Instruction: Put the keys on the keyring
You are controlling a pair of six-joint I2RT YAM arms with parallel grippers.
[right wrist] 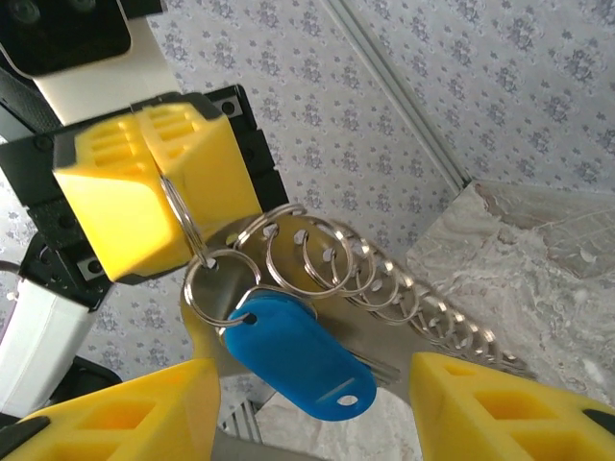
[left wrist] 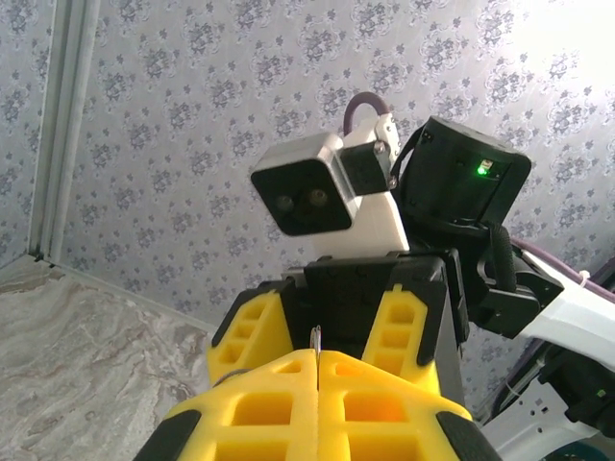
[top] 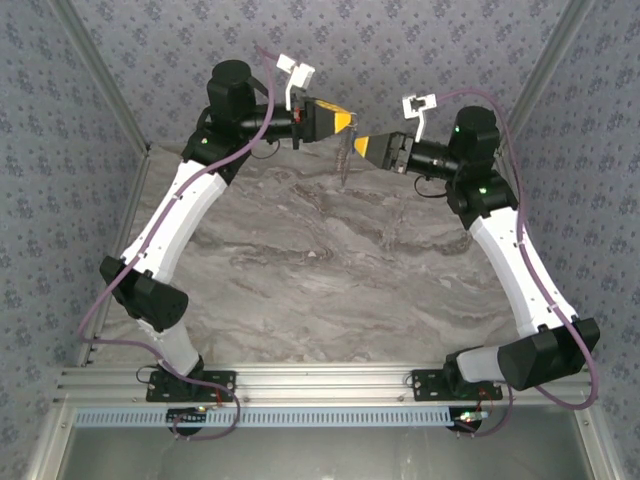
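My left gripper [top: 347, 123] [right wrist: 161, 182] is shut on a thin metal ring of the keyring [right wrist: 317, 252], a pale metal strip carrying a row of split rings that hangs from the pinched ring [left wrist: 315, 338]. From the first ring hangs the key [right wrist: 293, 357], with a bright blue plastic head and a short metal blade. My right gripper [top: 362, 143] [right wrist: 312, 376] faces the left one, open. Its yellow fingers [right wrist: 125, 413] stand apart on either side of the blue head without touching it. In the top view the keyring [top: 345, 165] dangles above the marble between both grippers.
The marble tabletop [top: 300, 260] lies below, with patterned cloth walls [top: 400, 50] close behind and at the sides. Both arms meet high at the table's far edge. The right wrist camera [left wrist: 307, 197] sits just ahead of my left fingers.
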